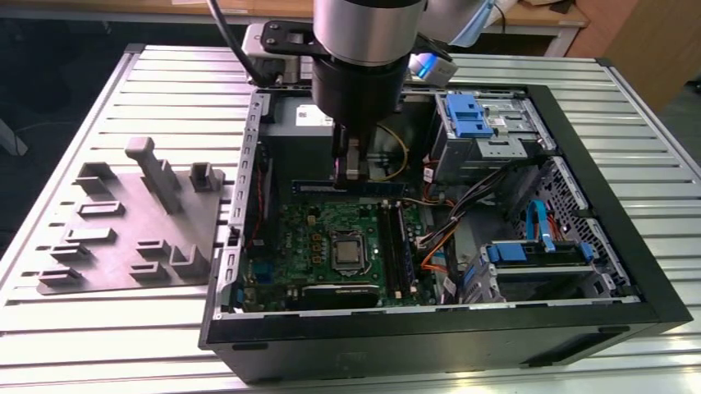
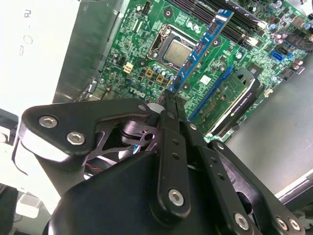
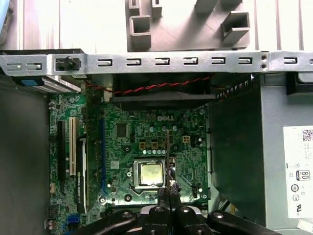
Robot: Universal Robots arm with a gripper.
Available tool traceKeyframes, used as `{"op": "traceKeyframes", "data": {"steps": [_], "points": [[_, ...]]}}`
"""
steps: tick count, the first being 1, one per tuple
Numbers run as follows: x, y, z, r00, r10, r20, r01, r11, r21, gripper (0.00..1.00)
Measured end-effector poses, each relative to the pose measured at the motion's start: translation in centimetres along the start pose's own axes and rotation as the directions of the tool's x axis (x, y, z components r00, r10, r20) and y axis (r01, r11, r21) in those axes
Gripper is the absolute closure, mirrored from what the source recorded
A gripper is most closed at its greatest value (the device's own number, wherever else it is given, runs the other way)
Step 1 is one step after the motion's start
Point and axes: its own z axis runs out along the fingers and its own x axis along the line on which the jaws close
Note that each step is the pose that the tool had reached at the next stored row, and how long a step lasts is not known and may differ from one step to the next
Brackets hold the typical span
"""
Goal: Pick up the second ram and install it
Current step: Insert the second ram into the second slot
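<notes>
My gripper (image 1: 353, 177) hangs inside the open computer case, shut on the second ram (image 1: 318, 187), a slim blue stick with black chips. The stick lies level in the air above the green motherboard (image 1: 318, 234), over its far edge. In the second wrist view the ram (image 2: 203, 44) juts out from the gripper (image 2: 170, 99) across the processor socket (image 2: 175, 51). Seen edge-on in the first wrist view, the ram (image 3: 168, 152) is a thin line running from the gripper (image 3: 168, 192). The long black memory slots (image 1: 396, 246) run beside the socket, toward the exterior view's right.
A grey plastic holder tray (image 1: 131, 222) with upright posts lies on the ribbed table at the exterior view's left. Within the black case (image 1: 438, 328) are blue drive cages (image 1: 477, 115), bundled cables (image 1: 460, 209) and a fan with a red wire (image 3: 161, 93).
</notes>
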Motion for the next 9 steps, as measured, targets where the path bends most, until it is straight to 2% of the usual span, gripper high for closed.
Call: {"op": "traceKeyframes", "data": {"steps": [4, 9], "points": [[0.0, -0.02, 0.0, 0.9998, 0.019, 0.001, -0.019, 0.9998, 0.0007, 0.88], [0.0, -0.03, 0.01, 0.997, 0.078, 0.0041, -0.078, 0.997, 0.0025, 0.88]]}}
